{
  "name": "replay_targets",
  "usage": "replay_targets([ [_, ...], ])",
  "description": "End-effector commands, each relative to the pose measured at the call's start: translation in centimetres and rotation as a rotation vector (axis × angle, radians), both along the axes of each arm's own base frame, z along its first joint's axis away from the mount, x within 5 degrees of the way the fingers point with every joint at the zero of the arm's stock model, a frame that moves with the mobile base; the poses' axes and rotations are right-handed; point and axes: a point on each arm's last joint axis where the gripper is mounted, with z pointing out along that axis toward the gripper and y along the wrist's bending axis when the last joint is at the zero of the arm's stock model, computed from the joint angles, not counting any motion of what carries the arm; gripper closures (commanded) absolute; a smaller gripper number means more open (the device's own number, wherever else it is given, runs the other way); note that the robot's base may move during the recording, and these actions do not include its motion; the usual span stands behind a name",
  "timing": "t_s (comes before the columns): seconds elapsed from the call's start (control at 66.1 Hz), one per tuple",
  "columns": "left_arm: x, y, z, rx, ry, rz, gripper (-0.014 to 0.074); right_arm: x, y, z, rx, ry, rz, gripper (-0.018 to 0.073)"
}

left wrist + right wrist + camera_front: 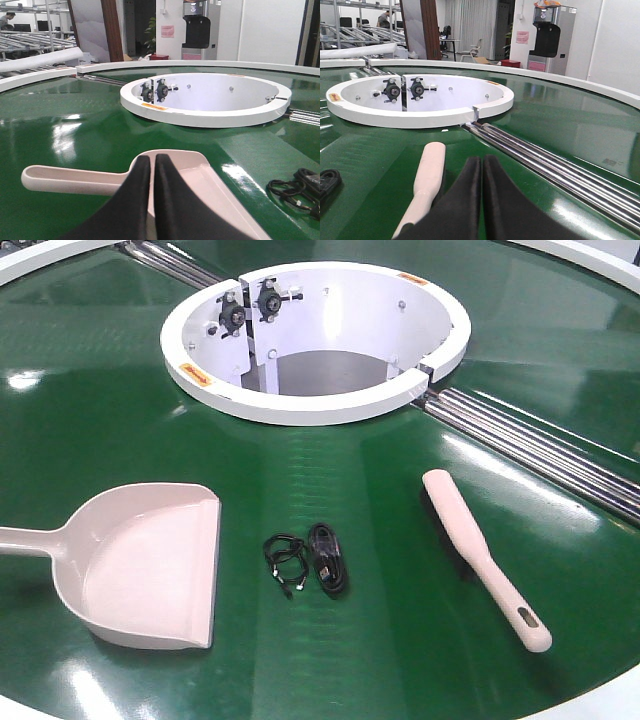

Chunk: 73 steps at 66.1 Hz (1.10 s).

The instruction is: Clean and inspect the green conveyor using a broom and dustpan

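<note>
Green conveyor [330, 470], glossy, white central ring [300, 405] at 12 o'clock, silver rails [540, 445] running off toward 3. Small black cable [310, 562] lies mid-belt, likely the debris to sweep. Dustpan [140, 570] at 9 o'clock from the cable, flat on the belt, mouth facing the cable, handle out to 9, so probably staged for the left arm. Broom [480, 555] at 3 o'clock, bristles down, handle angled to 5, near edge, easy reach for the right arm. Left claw [153, 157] is held back level on the near side, short of the dustpan, fingers pressed together, holding nothing. Right claw [482, 160] held back short of the broom, also pressed together, empty. Neither tool grasped yet; both claws must spread first.
</note>
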Motion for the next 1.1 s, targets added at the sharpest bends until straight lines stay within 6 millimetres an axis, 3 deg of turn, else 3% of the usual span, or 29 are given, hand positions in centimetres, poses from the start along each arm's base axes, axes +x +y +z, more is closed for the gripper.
replay_targets([
  [0.0, -0.09, -0.03, 0.38, -0.015, -0.073, -0.006, 0.0603, -0.11, 0.0, 0.58, -0.006, -0.078, -0.002, 0.0568],
  [1.089, -0.1, -0.03, 0.44, -0.015, -0.077, -0.006, 0.0603, -0.11, 0.0, 0.58, -0.006, -0.077, -0.002, 0.0568],
])
